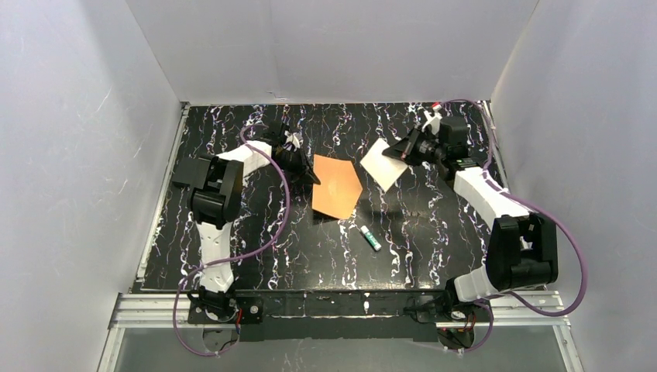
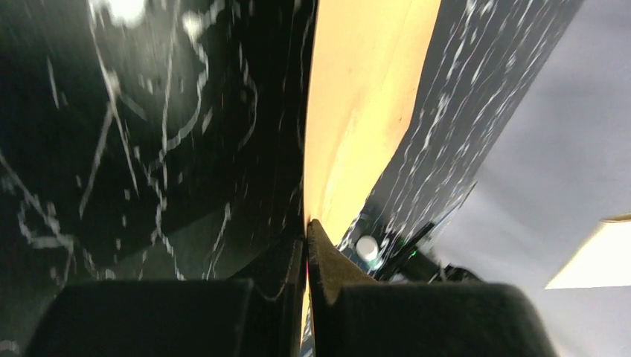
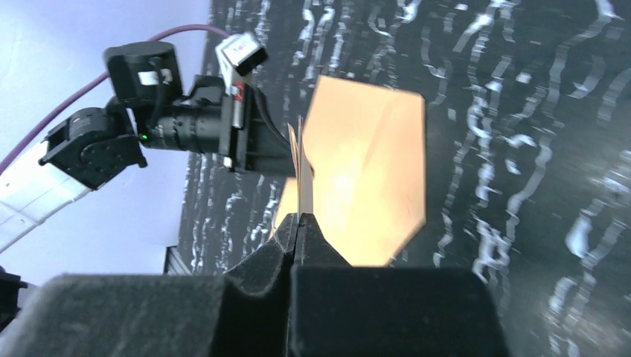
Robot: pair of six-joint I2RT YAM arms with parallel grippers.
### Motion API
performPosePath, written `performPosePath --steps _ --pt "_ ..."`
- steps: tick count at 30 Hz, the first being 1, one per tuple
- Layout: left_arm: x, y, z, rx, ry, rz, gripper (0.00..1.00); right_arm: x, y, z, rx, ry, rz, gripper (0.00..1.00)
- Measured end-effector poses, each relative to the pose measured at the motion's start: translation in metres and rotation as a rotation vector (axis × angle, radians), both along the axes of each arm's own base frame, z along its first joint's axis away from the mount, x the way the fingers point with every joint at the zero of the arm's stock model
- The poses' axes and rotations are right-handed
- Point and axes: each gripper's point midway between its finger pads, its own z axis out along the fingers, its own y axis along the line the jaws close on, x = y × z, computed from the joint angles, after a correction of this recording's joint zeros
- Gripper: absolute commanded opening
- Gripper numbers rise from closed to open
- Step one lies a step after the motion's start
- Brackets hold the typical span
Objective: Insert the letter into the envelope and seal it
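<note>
We counted one envelope [image 1: 337, 187], one letter [image 1: 382, 164] and one small white-and-green stick [image 1: 370, 238] on the black marbled table [image 1: 434, 225], with two arms at work. The left gripper [image 1: 304, 164] was clenched on the envelope's left edge; its wrist view showed the orange-brown paper pinched edge-on between the fingers. The envelope lay mid-table with its pointed end toward the right. The right gripper [image 1: 403, 151] was clamped on the letter's right side, holding the sheet tilted above the table, pale face up, just right of the envelope and apart from it. The stick lay alone, nearer the arm bases than the envelope.
</note>
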Motion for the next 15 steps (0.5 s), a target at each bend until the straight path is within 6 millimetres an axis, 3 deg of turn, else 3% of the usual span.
performPosePath --steps 1,4,7,10,15 --pt "-0.008 0.003 0.002 0.016 0.005 -0.024 0.0 0.0 0.01 0.004 0.016 -0.015 0.012 0.01" --pt "-0.028 0.012 0.003 0.045 0.023 -0.072 0.27 -0.001 0.033 0.01 0.05 -0.043 0.028 0.01" --pt "-0.049 0.027 -0.002 0.09 0.064 -0.1 0.43 -0.001 0.047 0.009 0.074 -0.043 0.023 0.01" --pt "-0.055 0.042 -0.003 0.164 0.078 -0.093 0.5 0.003 0.058 0.003 0.083 -0.03 0.009 0.01" --pt "-0.049 0.064 0.015 0.297 0.039 -0.039 0.58 0.005 0.065 -0.006 0.08 -0.005 -0.023 0.01"
